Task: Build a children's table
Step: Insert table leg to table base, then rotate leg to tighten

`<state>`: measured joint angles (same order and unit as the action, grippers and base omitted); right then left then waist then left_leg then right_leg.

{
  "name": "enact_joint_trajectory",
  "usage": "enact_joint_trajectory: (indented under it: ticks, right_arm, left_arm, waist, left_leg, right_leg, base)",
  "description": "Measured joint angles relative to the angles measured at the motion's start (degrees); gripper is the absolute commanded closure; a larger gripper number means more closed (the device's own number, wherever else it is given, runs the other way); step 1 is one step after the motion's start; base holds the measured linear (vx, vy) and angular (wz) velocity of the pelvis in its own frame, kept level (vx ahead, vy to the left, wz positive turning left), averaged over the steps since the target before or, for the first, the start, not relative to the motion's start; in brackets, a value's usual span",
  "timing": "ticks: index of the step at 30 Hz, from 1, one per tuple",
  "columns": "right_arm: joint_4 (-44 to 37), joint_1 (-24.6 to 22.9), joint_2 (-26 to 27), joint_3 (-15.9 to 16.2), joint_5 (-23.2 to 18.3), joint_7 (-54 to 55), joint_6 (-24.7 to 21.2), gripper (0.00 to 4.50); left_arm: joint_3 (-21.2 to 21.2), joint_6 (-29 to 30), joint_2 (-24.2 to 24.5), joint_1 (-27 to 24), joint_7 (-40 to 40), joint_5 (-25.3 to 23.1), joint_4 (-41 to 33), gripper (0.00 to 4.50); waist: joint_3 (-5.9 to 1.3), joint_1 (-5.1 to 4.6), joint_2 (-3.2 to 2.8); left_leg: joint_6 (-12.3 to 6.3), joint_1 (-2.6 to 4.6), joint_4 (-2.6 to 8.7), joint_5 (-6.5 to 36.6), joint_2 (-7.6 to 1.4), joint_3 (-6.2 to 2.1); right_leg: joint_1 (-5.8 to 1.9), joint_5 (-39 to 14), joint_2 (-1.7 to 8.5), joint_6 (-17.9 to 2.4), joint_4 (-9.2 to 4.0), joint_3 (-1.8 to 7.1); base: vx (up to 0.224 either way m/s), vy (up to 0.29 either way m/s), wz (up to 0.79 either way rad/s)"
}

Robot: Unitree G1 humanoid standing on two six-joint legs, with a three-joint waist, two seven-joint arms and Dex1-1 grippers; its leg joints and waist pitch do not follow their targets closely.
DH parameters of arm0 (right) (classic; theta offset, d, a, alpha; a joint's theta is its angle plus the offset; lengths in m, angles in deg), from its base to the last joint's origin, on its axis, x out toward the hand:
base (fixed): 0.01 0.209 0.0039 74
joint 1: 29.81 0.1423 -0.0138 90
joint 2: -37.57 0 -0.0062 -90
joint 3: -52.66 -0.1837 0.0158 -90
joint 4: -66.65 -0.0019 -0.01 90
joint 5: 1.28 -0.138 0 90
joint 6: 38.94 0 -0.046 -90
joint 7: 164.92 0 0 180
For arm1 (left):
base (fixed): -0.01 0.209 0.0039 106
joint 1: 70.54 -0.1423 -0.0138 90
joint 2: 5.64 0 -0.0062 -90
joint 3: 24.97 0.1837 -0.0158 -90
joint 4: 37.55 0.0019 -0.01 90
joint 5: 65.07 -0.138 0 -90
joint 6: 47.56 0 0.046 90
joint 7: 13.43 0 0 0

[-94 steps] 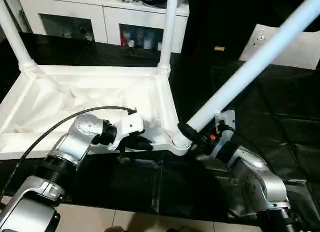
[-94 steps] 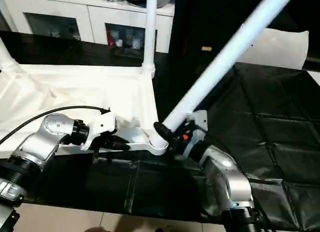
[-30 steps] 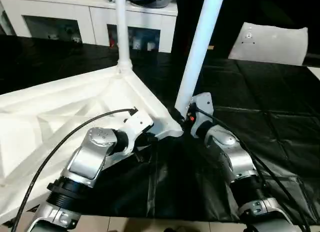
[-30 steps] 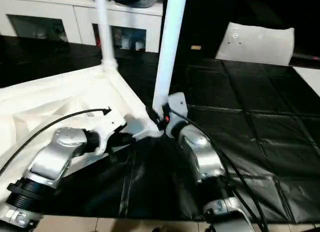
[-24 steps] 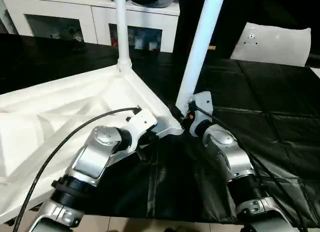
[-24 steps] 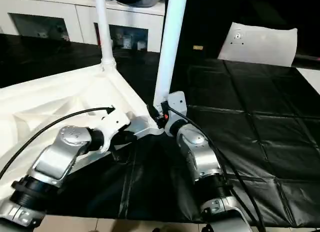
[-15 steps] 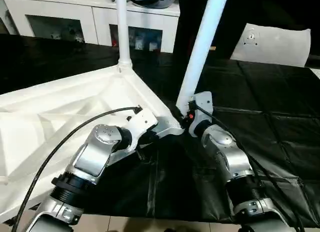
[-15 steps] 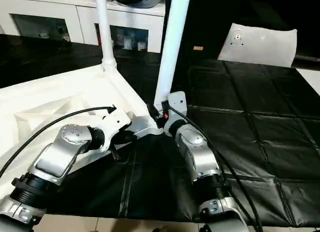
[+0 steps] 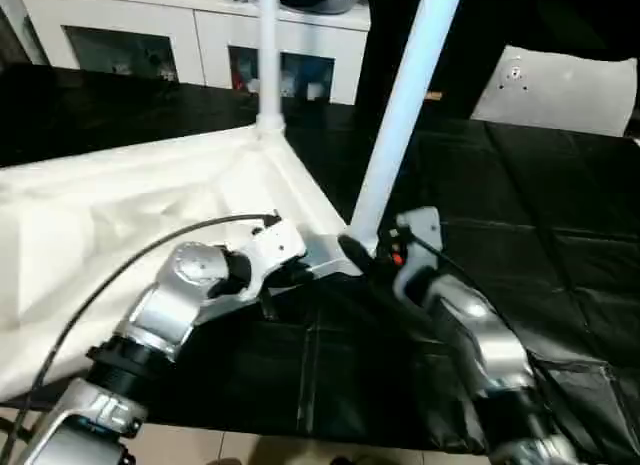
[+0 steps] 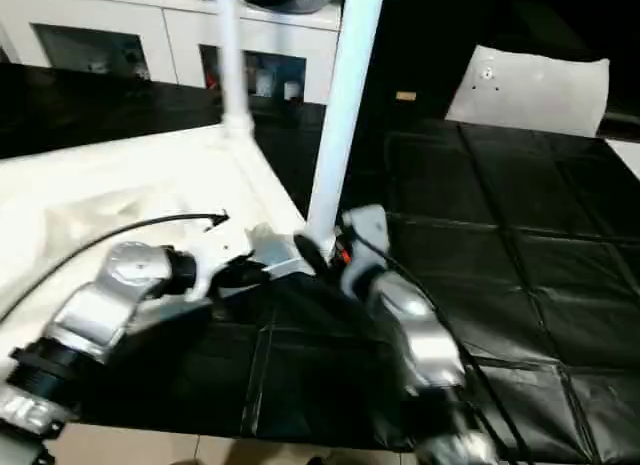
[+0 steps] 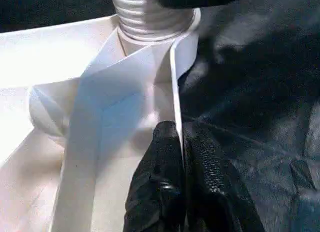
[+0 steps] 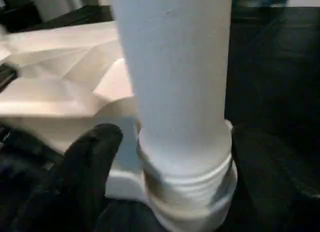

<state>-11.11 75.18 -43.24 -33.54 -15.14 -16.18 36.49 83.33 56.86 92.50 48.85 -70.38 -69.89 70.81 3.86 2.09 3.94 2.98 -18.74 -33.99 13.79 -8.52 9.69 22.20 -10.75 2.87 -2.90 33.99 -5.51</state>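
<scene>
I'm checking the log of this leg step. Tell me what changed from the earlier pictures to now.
The near leg swung up from a steep slant to nearly upright in the corner socket of the tabletop. The right tool went from gripping the leg's base to open, its fingers apart on either side of it. The left tool stayed clamped on the tabletop's edge, and the far leg stayed standing.
</scene>
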Motion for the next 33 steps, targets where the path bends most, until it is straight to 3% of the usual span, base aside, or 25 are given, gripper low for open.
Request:
enact_joint_trajectory:
  ticks: [6, 14, 24, 33]
  right_arm:
    - [-8.8, -4.8, -9.4, 0.9, -2.1, -10.0, -1.2, 0.02]
    - [-11.5, -4.6, -18.0, 1.8, -2.7, -21.1, -1.2, 0.02]
    - [-8.3, -1.1, -21.1, 8.3, -1.3, -32.1, 1.5, 0.02]
    - [-2.9, 2.1, -20.4, 9.4, -1.2, -33.8, 2.7, 0.78]
  left_arm:
    - [0.4, -7.8, 2.3, 2.7, -6.4, 1.5, 6.9, 4.50]
    - [1.5, -12.5, 4.5, 4.7, -17.4, 3.8, 11.0, 4.50]
    - [4.4, -18.4, 4.9, 6.9, -25.2, 3.8, 14.0, 4.50]
    - [5.0, -19.9, 4.5, 8.4, -26.4, 3.2, 16.4, 4.50]
  waist:
    - [-0.01, 0.79, 0.01]
    - [-0.02, 2.03, 0.03]
    - [-0.03, 3.37, 0.05]
    - [-0.07, 3.41, 0.11]
  left_leg:
    - [-0.17, -0.19, 0.00, -0.1, 0.00, 0.00]
    - [-0.31, -0.26, -0.04, -0.2, 0.00, 0.11]
    - [-0.36, -0.26, -0.22, -0.2, 0.00, 0.15]
    - [-0.36, -0.28, -0.34, -0.2, -0.03, 0.16]
  right_leg:
    - [0.15, 0.0, 0.02, 0.0, 0.02, -0.03]
    - [0.16, 0.0, 0.17, 0.0, 0.04, -0.14]
    - [0.15, 0.0, 0.34, 0.0, 0.15, -0.30]
    - [0.03, 0.0, 0.36, 0.0, 0.23, -0.35]
  base:
    - [0.000, 0.000, 0.00]
    - [0.000, 0.000, 0.00]
    - [0.000, 0.000, 0.00]
    - [0.000, 0.000, 0.00]
